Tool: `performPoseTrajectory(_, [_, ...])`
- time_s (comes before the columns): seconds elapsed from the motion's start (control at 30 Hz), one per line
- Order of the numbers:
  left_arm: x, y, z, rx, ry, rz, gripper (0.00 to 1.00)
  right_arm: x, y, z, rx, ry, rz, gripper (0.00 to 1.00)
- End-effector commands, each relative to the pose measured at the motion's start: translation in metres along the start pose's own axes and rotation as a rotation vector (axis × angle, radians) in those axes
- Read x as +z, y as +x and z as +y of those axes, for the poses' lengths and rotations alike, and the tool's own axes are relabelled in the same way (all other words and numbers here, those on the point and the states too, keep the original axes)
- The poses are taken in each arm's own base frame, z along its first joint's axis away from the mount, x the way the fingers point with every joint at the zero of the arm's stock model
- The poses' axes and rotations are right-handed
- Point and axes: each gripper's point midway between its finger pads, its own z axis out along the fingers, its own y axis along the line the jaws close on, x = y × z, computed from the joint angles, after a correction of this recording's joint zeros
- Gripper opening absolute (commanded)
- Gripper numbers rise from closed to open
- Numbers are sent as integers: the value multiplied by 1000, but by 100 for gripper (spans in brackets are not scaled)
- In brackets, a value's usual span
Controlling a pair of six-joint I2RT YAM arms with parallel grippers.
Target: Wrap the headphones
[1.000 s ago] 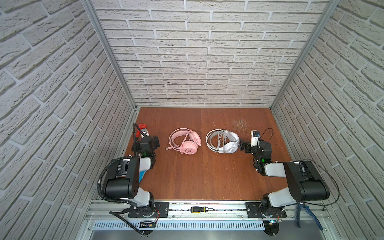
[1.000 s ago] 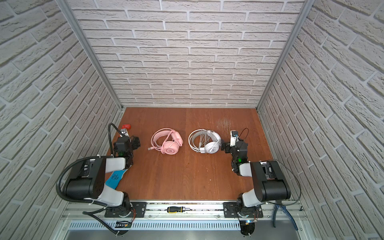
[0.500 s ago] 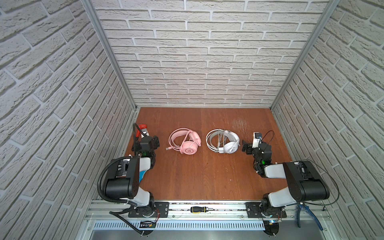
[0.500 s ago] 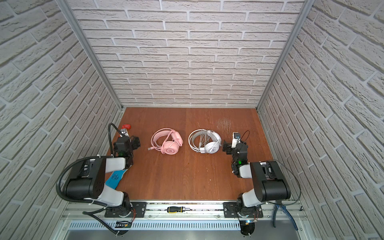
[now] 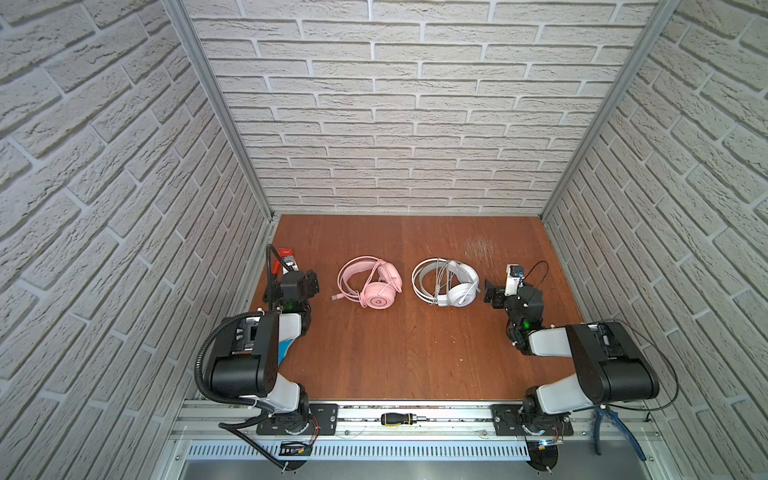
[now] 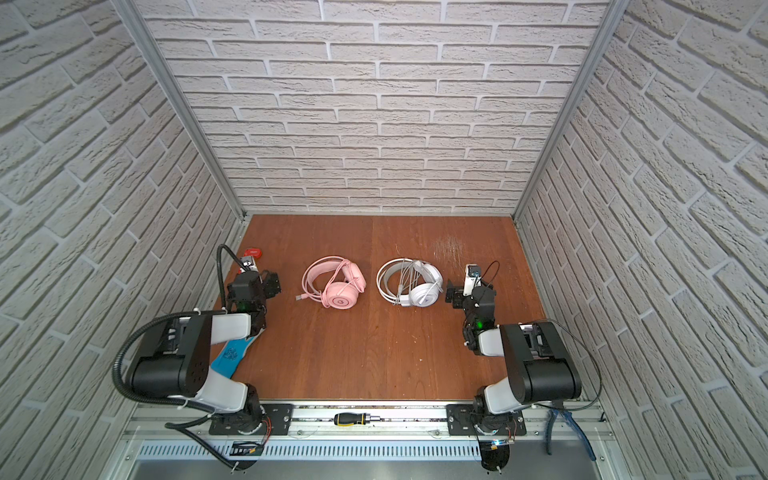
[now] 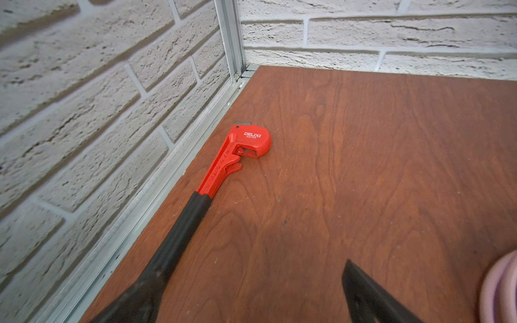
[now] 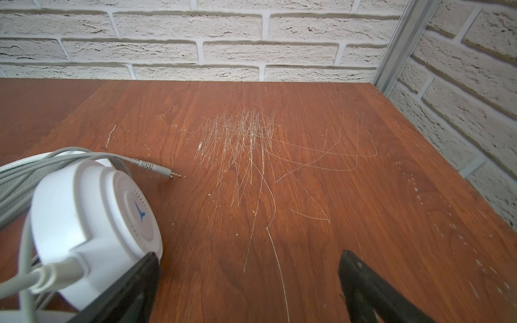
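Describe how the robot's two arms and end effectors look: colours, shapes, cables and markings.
The left arm and right arm have bulky black joint housings joined by white links. A black ribbed hose loops along the left arm, and a thin black cable off the right. The left end effector and right end effector each have two black tapered fingers.

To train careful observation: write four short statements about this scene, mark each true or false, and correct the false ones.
1. The pink headphones lie left of the white headphones in both top views. True.
2. The right gripper grips the white headphones. False: it is open and holds nothing.
3. A red wrench lies beside the brick wall. True.
4. The left gripper is shut. False: it is open.
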Motion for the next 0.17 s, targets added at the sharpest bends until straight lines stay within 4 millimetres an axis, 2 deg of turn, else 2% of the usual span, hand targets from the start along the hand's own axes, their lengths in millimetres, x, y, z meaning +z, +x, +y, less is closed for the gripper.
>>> performPoseTrajectory(0.0, [4, -9, -1, 5, 2, -17, 98, -2, -14, 1, 13, 1, -57, 100])
performPoseTrajectory(0.13, [3, -9, -1, 7, 7, -25, 98, -2, -14, 2, 12, 0, -57, 99])
